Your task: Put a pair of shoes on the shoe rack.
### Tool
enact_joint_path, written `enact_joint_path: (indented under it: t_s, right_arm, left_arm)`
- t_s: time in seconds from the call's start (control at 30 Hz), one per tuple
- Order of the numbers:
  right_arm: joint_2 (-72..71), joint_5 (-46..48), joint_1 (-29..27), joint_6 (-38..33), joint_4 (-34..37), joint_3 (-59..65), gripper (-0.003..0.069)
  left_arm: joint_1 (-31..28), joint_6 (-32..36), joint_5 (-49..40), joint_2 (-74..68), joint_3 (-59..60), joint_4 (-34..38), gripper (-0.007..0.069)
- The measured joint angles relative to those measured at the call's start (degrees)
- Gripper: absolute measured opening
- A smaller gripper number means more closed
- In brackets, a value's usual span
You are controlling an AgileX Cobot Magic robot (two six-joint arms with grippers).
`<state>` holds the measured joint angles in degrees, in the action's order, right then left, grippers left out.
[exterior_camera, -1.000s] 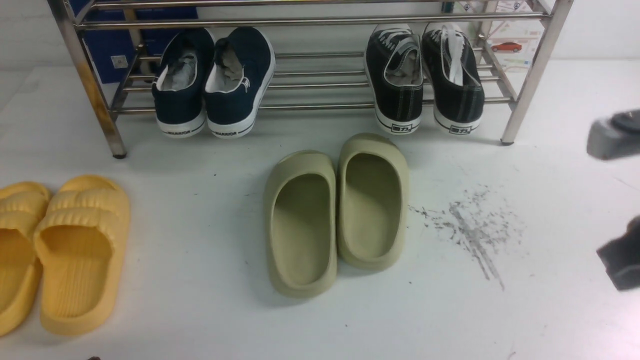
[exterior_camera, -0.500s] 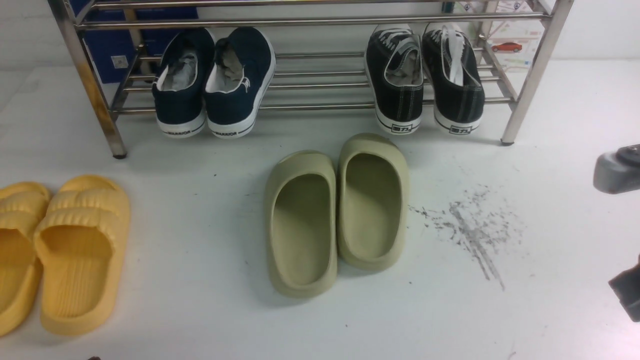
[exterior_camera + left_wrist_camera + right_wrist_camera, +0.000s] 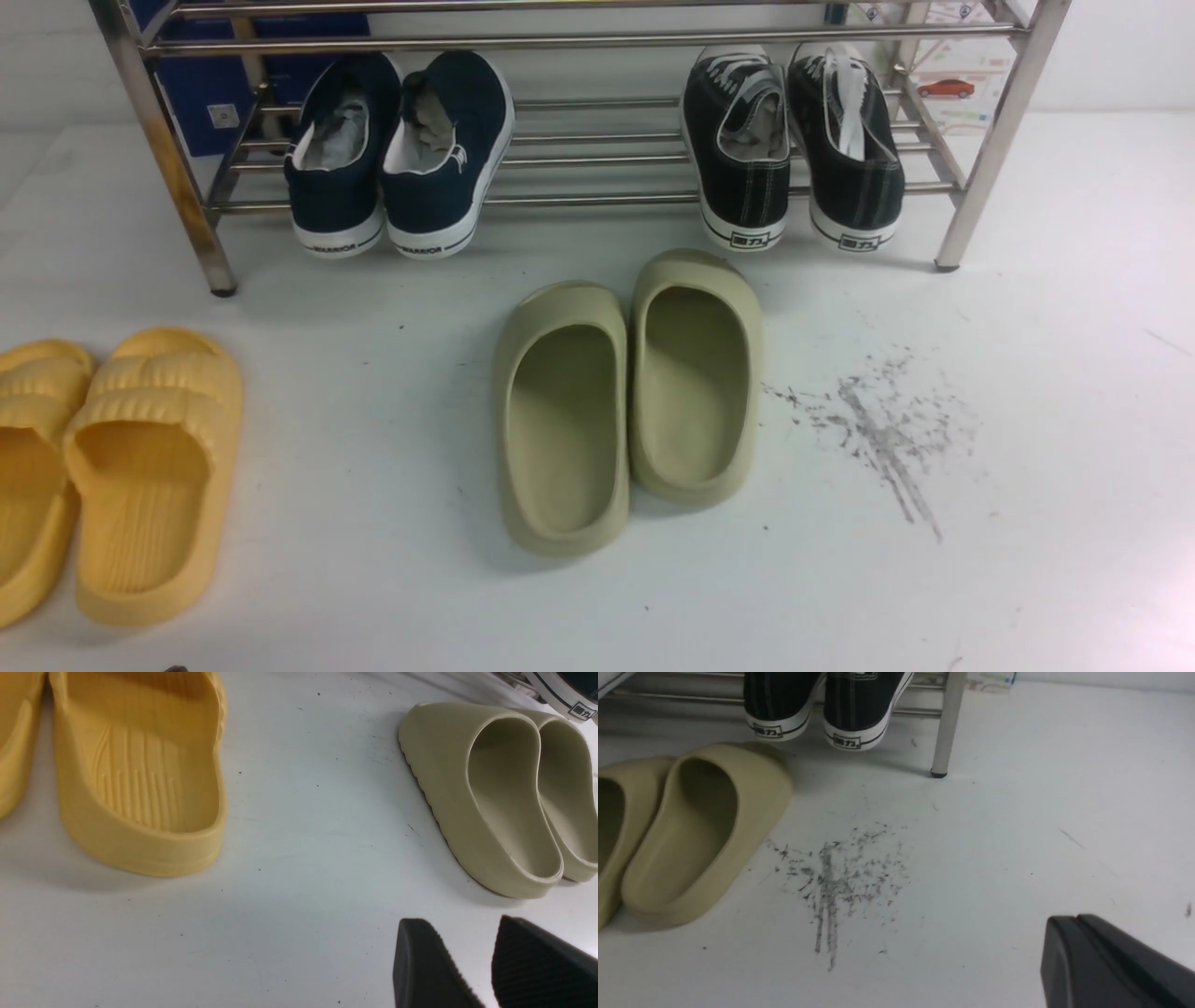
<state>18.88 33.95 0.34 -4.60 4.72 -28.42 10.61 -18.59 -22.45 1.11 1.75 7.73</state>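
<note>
Starting at the grippers: the left gripper (image 3: pixel 472 933) is seen only in its own wrist view, two ribbed black fingers (image 3: pixel 423 966) set apart with a clear gap of table between them, nothing held. The right gripper (image 3: pixel 1073 928) is seen only in its wrist view, fingers pressed together edge to edge with no gap visible, nothing gripped. Neither gripper is caught in the front view

Both are held over the white table (image 3: pixel 1027 560), no contact with any footwear seen. Near the left gripper the olive slippers (image 3: pixel 630 397) are seen side by side, touching, heels toward the robot, in the middle of the table. Further left the yellow slippers (image 3: pixel 121 467) are set, also side by side. Near the right gripper a grey scuff mark (image 3: pixel 878 429) is spread on the table, just right of the olive slippers

Beyond that, the rack (image 3: pixel 999 140) is stood across the back of the table. The black sneakers (image 3: pixel 794 149) are placed on its lower tubes at the right end, side by side, toes pointing away, heels tilted down over the front tube, close to the right front post. The navy pair (image 3: pixel 401 154) is placed the same way at the left end, well apart from the black sneakers. A blue box (image 3: pixel 201 84) is partly seen behind the rack at left
</note>
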Motion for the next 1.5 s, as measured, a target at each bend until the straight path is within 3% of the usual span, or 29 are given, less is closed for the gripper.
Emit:
enact_joint_path:
  t_s: [0.2,0.37,1.5]
  right_arm:
    - [-17.36,-6.45,-2.01,-0.06,-5.03,18.70,0.0032]
    - [-19.44,-8.67,-2.01,0.54,-5.63,28.60,0.0036]
    - [-19.51,-11.29,-2.01,2.57,-5.59,29.17,0.0085]
  left_arm:
    - [0.00,0.00,0.00,0.00,0.00,0.00,0.0239]
    - [0.00,0.00,-0.13,-0.05,0.00,0.00,0.0239]
    - [0.00,0.00,-0.46,-0.05,0.00,0.00,0.0239]
